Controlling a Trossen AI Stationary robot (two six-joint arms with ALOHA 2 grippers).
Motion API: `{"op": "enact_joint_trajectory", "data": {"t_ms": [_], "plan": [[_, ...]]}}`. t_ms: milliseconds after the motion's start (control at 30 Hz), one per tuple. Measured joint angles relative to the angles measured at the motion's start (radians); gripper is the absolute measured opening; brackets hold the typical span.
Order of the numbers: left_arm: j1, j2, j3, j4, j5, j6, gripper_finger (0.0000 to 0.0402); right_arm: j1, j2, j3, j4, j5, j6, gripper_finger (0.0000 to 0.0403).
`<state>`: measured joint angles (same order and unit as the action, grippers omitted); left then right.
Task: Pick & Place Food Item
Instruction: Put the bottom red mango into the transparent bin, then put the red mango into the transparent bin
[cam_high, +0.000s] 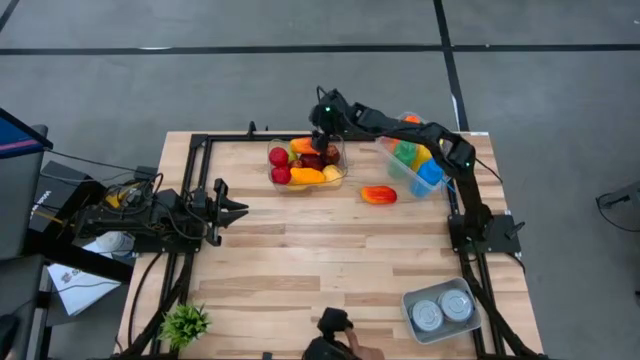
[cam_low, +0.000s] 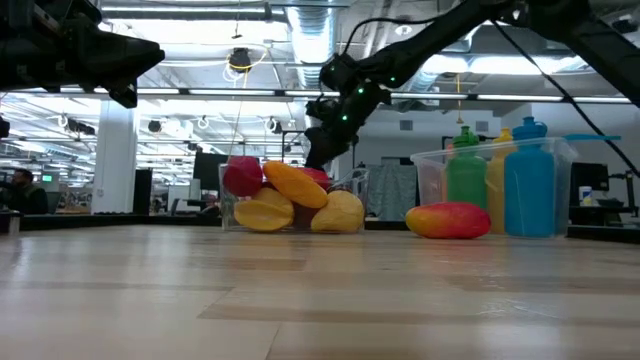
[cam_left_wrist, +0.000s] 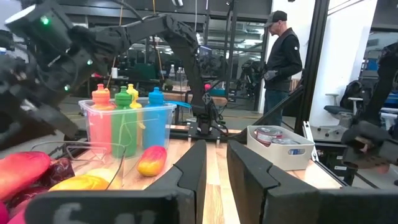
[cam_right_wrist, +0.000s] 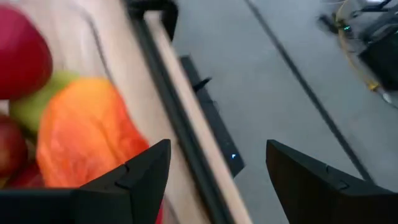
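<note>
Across the wooden table (cam_high: 330, 260), open boards lie toward the near edge; the clear fruit tray (cam_high: 345, 165) sits at the far edge with its mango (cam_high: 308, 176). Right gripper (cam_high: 322, 128) hovers above it, jaws open and empty; left gripper (cam_high: 238, 209) waits narrowly parted. Smooth, rounded, probably light and slippery: grip the mango's middle

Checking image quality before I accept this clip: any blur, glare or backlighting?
Right wrist view: orange fruit and floor smeared by blur. Low view: bright ceiling lights backlight the dark right arm; the clear plastic bin of fruit stays readable. High view: evenly lit. Left wrist view: near fingers soft.
</note>
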<state>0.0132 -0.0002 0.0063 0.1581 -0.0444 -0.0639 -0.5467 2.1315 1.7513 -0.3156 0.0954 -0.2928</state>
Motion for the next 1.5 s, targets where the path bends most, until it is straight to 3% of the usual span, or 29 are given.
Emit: {"op": "enact_joint_trajectory", "data": {"t_ms": [267, 733, 933, 1100, 1267, 1400, 1500], "plan": [[0.000, 0.000, 0.000, 0.000, 0.000, 0.000, 0.0053, 0.026, -0.005, 0.009, -0.127, -0.016, -0.044, 0.0255], [0.000, 0.000, 0.000, 0.000, 0.000, 0.000, 0.0053, 0.038, -0.013, 0.047, -0.137, 0.011, -0.059, 0.0255], [0.000, 0.000, 0.000, 0.000, 0.000, 0.000, 0.0053, 0.062, -0.040, 0.150, -0.349, 0.007, -0.078, 0.0255], [0.000, 0.000, 0.000, 0.000, 0.000, 0.000, 0.0053, 0.097, -0.186, 0.193, -0.650, 0.007, -0.076, 0.0255], [0.000, 0.000, 0.000, 0.000, 0.000, 0.000, 0.0053, 0.131, -0.374, 0.122, -0.859, 0.007, 0.015, 0.0255], [0.000, 0.000, 0.000, 0.000, 0.000, 0.000, 0.0053, 0.152, -0.539, -0.025, -0.884, 0.008, 0.111, 0.0255], [0.000, 0.000, 0.000, 0.000, 0.000, 0.000, 0.0053, 0.172, -0.657, -0.190, -0.794, 0.011, 0.156, 0.0255]]}}
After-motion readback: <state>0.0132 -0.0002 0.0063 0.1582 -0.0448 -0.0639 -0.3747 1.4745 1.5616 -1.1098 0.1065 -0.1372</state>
